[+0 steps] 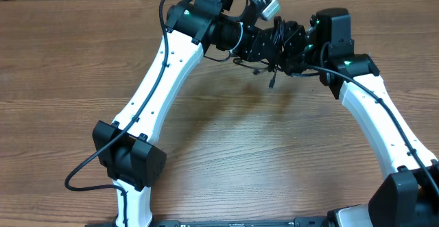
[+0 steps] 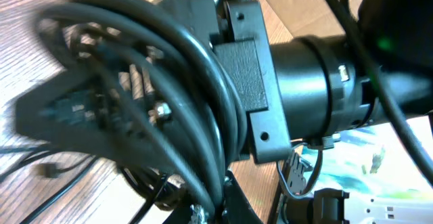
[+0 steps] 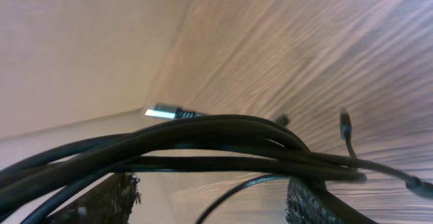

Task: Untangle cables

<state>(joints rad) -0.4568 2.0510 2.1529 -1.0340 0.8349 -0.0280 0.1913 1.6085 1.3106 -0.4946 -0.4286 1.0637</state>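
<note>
Black jaws are fully closed on the left gripper [image 1: 264,45]. In the left wrist view, several thick strands of the cables [image 1: 280,43] converge at the lower edge where its fingertips sit, so the grip is taken to be on the bundle. The exact strands clamped cannot be told.

The right gripper [image 1: 298,49] is met directly opposite, just beside the left one. Its jaws are held well apart. In the right wrist view the two textured pads [image 3: 111,197] are seen at the bottom corners, with the cables laid across the gap above them and not pinched between them.

The bundle is carried between the two grippers, raised clear of the wooden table [image 1: 226,151] at its far side.
- A silvery plug [image 3: 162,112] projects from the strands in the right wrist view.
- One plug end [image 1: 272,83] hangs free below the bundle.

In the left wrist view, loops of cable are seen hanging in front of the open jaws of the right gripper. The nearer parts are blurred.
</note>
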